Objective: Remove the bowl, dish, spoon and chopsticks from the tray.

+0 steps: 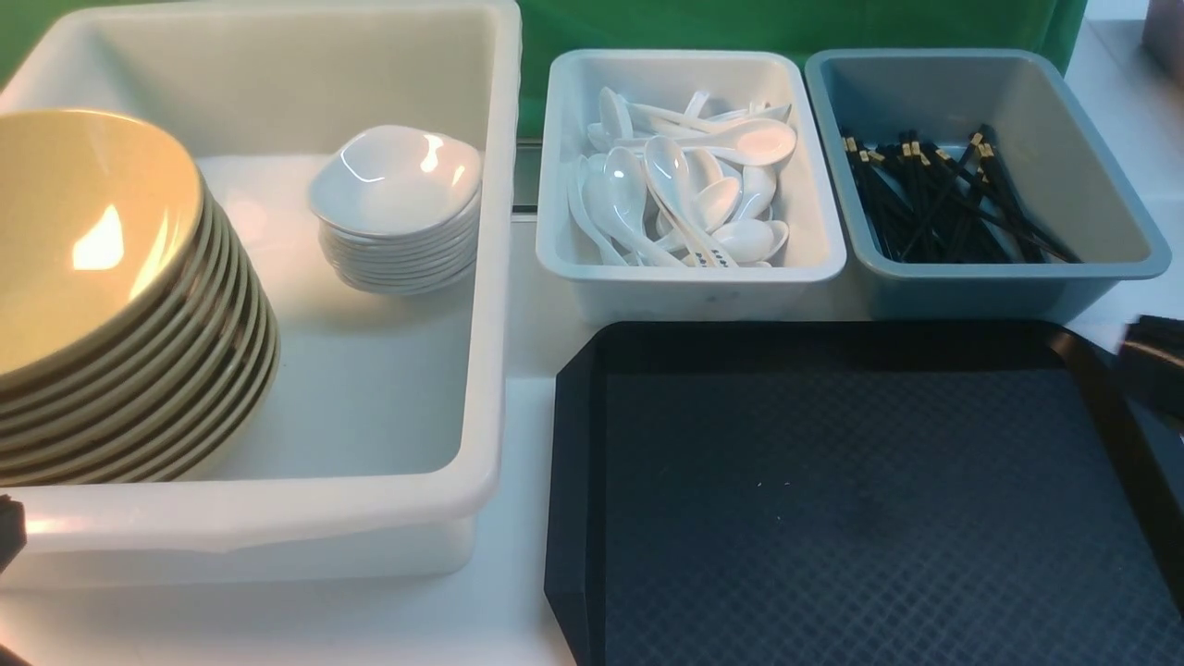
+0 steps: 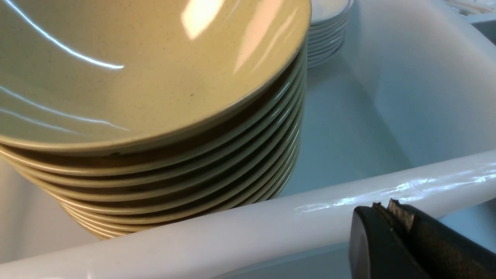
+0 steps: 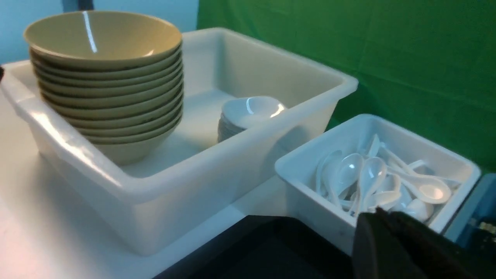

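The black tray [image 1: 860, 499], lower right of the front frame, lies bare. The top bowl [image 1: 88, 236] crowns the stack at left in the big white bin [image 1: 490, 277]; dishes [image 1: 398, 180], spoons [image 1: 689, 185] and chopsticks [image 1: 943, 194] lie behind. Left claw [image 2: 391, 211] is closed and empty beside the bin rim; right claw [image 3: 378, 217] looks pinched together, likely on something, nearer the tray.

Bowl stack [image 1: 102, 305] cut off (left edge); lower bowls hidden.

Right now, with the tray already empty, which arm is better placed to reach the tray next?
Right. The right gripper is at the far right corner of the tray; the left gripper is by the near wall of the large white bin, farther off.
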Available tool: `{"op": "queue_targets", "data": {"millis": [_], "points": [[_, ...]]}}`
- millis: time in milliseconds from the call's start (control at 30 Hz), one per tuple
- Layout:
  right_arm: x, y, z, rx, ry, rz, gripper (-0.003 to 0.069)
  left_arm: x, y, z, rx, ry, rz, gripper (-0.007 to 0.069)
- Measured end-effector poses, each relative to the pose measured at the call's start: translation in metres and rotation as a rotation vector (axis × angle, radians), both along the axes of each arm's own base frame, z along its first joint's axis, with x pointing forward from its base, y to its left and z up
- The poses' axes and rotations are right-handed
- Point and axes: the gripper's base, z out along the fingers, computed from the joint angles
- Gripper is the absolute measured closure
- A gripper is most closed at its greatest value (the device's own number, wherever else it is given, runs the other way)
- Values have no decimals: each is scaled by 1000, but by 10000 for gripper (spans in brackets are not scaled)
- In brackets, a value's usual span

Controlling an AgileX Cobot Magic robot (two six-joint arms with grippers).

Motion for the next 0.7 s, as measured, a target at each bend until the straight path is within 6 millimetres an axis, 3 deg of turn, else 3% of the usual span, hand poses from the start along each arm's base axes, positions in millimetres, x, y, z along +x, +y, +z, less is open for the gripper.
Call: {"op": "queue_targets", "data": {"millis": [133,300,467,700], "points": [[-7,-26,-38,81,-75,-217,617,0,0,0,-3,0,2,634],[-16,-49,-99,154,11,-486,626,0,0,0,-4,0,3,634],[-26,-61,-143,109,65,-662,626,0,0,0,-6,1,4,634],[-30,-64,-158,80,180,-714,626,0,0,0,-4,3,4,634]]}}
